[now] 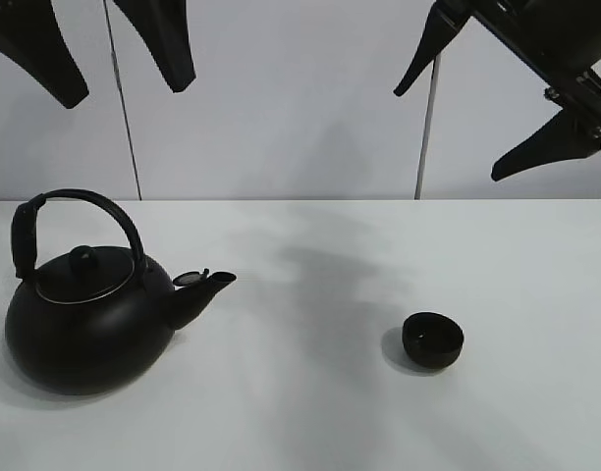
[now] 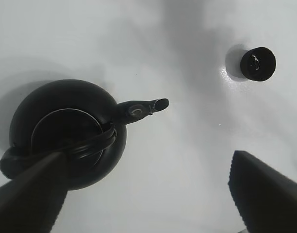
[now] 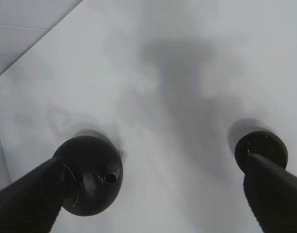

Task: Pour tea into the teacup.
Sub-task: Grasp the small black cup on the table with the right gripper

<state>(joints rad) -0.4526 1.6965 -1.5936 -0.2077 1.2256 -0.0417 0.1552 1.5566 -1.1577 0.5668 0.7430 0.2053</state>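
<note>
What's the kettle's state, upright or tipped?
Upright: the kettle sits flat on the table, lid on top, handle arched above, spout pointing toward the teacup.

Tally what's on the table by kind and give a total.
Big round matte-black kettle with arched handle: 1
Small round matte-black handleless teacup: 1
Total on the white table: 2
</note>
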